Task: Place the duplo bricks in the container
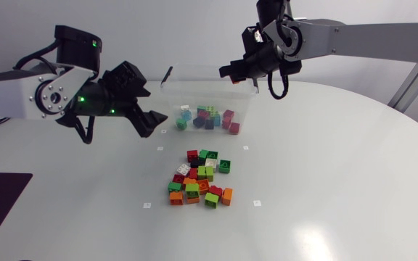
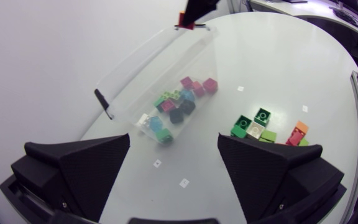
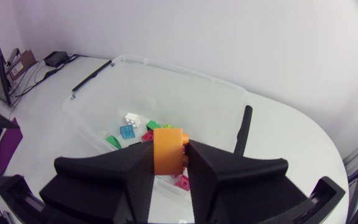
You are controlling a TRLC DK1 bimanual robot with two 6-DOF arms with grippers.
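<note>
Right gripper [image 3: 169, 148] clamps orange brick [image 3: 168, 154], long axis along fingers [image 3: 126, 177], above container [image 3: 185, 93].

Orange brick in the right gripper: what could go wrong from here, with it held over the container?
1. The right gripper holds the orange brick well above the clear container, near one end. Released there, it may bounce off the bricks inside or clip the rim and land on the table.
2. The left gripper hangs open close to the container's other end. A move toward the brick pile could nudge the container.
</note>
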